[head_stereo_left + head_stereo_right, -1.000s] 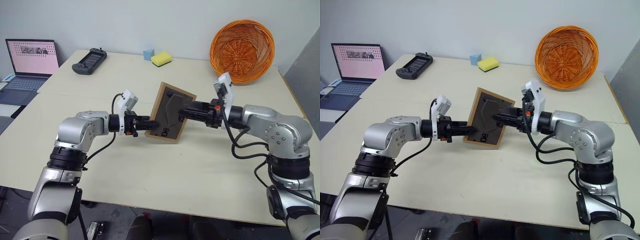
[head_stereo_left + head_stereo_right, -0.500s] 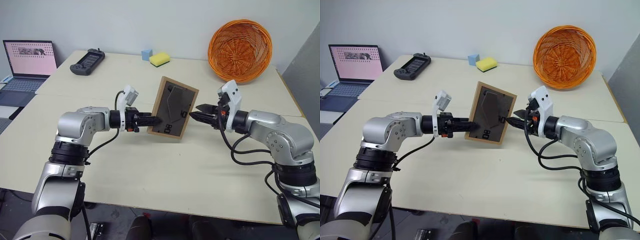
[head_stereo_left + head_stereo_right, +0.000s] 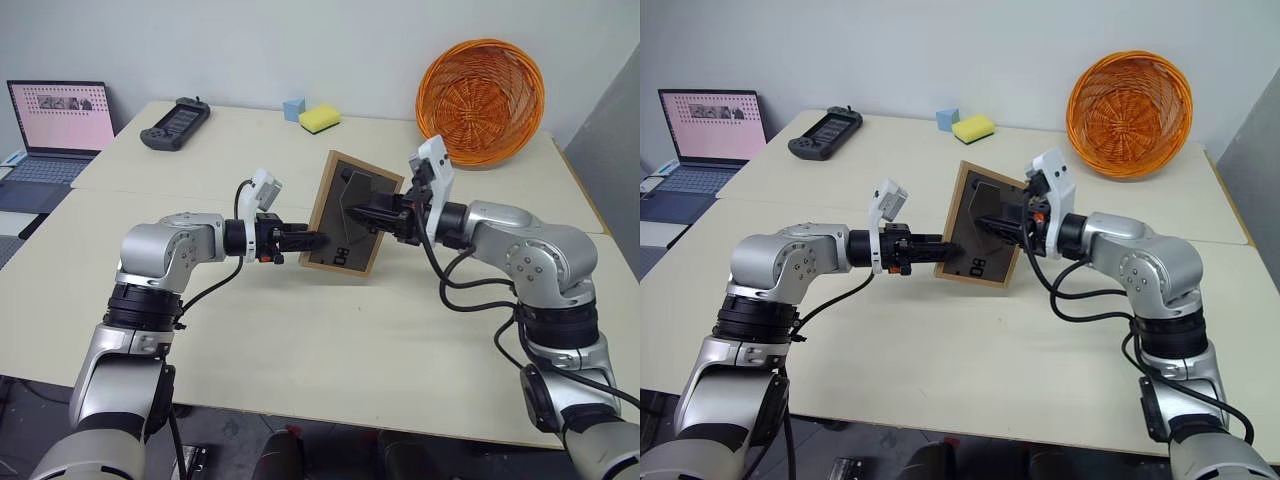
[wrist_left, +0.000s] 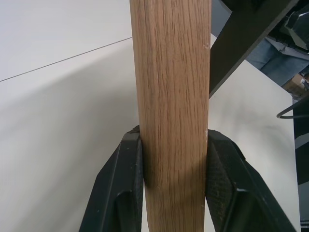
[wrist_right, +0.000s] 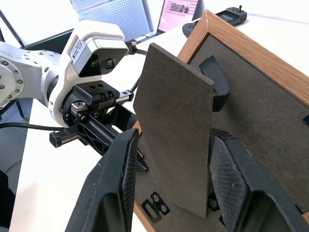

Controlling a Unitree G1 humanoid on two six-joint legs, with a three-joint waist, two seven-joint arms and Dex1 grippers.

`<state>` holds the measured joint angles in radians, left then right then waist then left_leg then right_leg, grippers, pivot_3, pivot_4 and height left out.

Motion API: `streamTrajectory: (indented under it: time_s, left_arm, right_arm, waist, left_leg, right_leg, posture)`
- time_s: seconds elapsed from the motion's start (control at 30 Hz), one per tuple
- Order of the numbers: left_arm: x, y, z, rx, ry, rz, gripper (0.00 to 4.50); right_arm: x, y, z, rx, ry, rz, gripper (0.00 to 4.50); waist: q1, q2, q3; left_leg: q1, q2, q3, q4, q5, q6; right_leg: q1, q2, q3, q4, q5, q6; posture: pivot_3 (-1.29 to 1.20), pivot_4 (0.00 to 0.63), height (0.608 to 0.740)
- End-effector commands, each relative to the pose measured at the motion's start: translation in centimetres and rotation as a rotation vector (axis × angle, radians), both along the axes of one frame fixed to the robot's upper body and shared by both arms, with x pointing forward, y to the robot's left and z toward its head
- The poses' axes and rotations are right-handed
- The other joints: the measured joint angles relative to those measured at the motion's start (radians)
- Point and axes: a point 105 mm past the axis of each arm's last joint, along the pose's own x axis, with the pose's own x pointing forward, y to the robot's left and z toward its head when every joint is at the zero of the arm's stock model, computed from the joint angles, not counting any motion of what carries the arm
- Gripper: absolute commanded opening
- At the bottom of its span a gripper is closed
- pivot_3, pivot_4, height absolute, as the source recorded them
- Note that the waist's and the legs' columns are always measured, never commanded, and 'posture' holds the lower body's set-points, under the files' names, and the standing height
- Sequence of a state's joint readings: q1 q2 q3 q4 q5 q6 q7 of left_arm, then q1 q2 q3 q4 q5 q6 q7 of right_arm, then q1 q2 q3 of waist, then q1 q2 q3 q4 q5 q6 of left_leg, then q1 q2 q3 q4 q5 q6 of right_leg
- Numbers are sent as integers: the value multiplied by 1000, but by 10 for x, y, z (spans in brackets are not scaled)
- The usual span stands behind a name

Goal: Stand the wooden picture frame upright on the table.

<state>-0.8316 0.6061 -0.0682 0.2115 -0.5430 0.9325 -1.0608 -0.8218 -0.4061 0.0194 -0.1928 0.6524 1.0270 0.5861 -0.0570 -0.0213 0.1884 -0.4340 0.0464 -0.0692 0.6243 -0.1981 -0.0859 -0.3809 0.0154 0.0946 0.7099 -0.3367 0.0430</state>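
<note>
The wooden picture frame (image 3: pixel 335 228) hangs in the air above the table (image 3: pixel 300 350), nearly upright, its dark grey back toward me. My left gripper (image 3: pixel 314 240) is shut on the light wood border at the frame's left edge; both black pads (image 4: pixel 130 164) press on the wood (image 4: pixel 171 72). My right gripper (image 3: pixel 356 213) reaches in from the right and is open, with the fold-out prop (image 5: pixel 176 130) swung out from the back panel and lying between its two fingers (image 5: pixel 120 169). The picture side is hidden.
An orange wicker basket (image 3: pixel 482 98) leans at the back right. A yellow sponge (image 3: pixel 321 119), a small blue block (image 3: pixel 295 108) and a dark game controller (image 3: pixel 175 124) lie along the far edge. An open laptop (image 3: pixel 55 125) sits on a side desk at the left.
The right gripper drew back from the frame half a second ago and has come in again around the prop. The frame stands a little more upright in the left gripper's unchanged hold.
</note>
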Motion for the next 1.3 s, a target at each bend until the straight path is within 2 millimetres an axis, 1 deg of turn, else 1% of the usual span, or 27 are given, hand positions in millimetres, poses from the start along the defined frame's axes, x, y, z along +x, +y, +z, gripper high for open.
streamTrajectory:
  time_s: [0.03,0.2,0.27,0.37,0.43,0.53,0.67,0.77,0.87,0.93,0.97,1.03,1.1,1.17,1.2,1.3]
  left_arm:
    - [4,6,18,-32,-62,13,1308]
    - [19,17,14,-30,-43,75,1308]
    - [23,18,14,-26,-47,81,1308]
    - [26,16,15,-25,-52,74,1308]
    - [26,14,17,-29,-54,64,1308]
    - [23,8,24,-43,-62,37,1308]
    - [16,10,35,-72,-41,17,1308]
    - [13,16,34,-53,-38,16,1308]
    - [8,22,36,-76,3,27,1308]
    - [4,25,38,-114,62,31,1308]
    - [2,26,38,-128,88,35,1308]
    - [-2,27,34,-134,140,39,1308]
    - [-8,29,32,-159,212,34,1308]
    - [-13,31,30,-176,269,34,1308]
    - [-15,31,30,-191,298,35,1308]
    - [-18,29,31,-252,414,41,1308]
  right_arm:
    - [-11,-2,14,23,-44,14,2229]
    - [-22,-9,12,13,-26,5,2229]
    - [-27,-10,11,12,-17,5,2229]
    - [-27,-11,8,-12,-32,-13,2229]
    - [-23,-14,3,-52,-59,-46,2229]
    - [-8,-26,-11,-131,-90,-123,2229]
    - [6,-49,-27,-258,-151,-201,2229]
    - [10,-60,-27,-261,-156,-215,2229]
    - [19,-79,-27,-400,-322,-278,2229]
    - [22,-87,-25,-427,-391,-310,2579]
    - [22,-89,-25,-439,-418,-312,2664]
    - [23,-93,-28,-482,-471,-313,3261]
    - [24,-97,-28,-563,-585,-314,3668]
    - [24,-98,-29,-653,-710,-303,4185]
    - [23,-96,-28,-704,-806,-290,4415]
    - [20,-89,-29,-816,-1036,-239,4415]
  waist:
    - [0,0,0]
    - [0,0,0]
    - [0,0,0]
    - [0,0,0]
    - [0,0,0]
    - [0,0,0]
    - [0,0,0]
    - [-3,0,0]
    - [-2,0,0]
    - [-2,0,0]
    - [-2,0,0]
    - [-2,0,0]
    - [-2,0,0]
    - [-2,0,0]
    - [-3,0,0]
    - [-3,0,0]
  left_leg:
    - [0,0,0,0,0,0]
    - [0,0,0,0,0,0]
    - [0,0,0,0,0,0]
    - [0,0,0,0,0,0]
    - [0,0,1,0,0,0]
    - [0,0,1,0,0,0]
    - [-1,0,1,0,0,0]
    - [-1,0,3,0,0,0]
    - [-1,0,3,0,0,0]
    - [-1,0,3,1,0,0]
    - [-1,0,3,1,0,0]
    - [-1,0,3,1,0,0]
    - [-1,0,3,1,0,0]
    - [-1,0,3,1,0,0]
    - [-1,0,3,1,0,0]
    - [-1,0,3,1,0,0]
  right_leg:
    - [0,0,0,1,0,0]
    - [-1,0,0,2,0,0]
    - [-2,0,0,2,0,0]
    - [-2,0,0,2,0,0]
    - [-2,0,0,2,0,0]
    - [-2,0,0,2,0,0]
    - [-3,0,1,2,0,0]
    - [-4,0,2,2,0,0]
    - [-4,0,2,3,0,0]
    - [-4,0,2,2,0,0]
    - [-4,0,2,2,0,0]
    - [-4,0,2,3,0,0]
    - [-4,0,2,3,0,0]
    - [-4,0,2,3,0,0]
    - [-4,0,2,3,0,0]
    - [-4,0,2,3,0,0]
  posture:
    - [0,150,740]
    - [0,150,740]
    - [0,150,740]
    - [0,150,740]
    - [0,150,740]
    - [0,150,740]
    - [0,150,740]
    - [0,150,740]
    - [0,150,740]
    - [0,150,740]
    - [0,150,740]
    - [0,150,740]
    - [0,150,740]
    - [0,150,740]
    - [0,150,740]
    - [0,150,740]
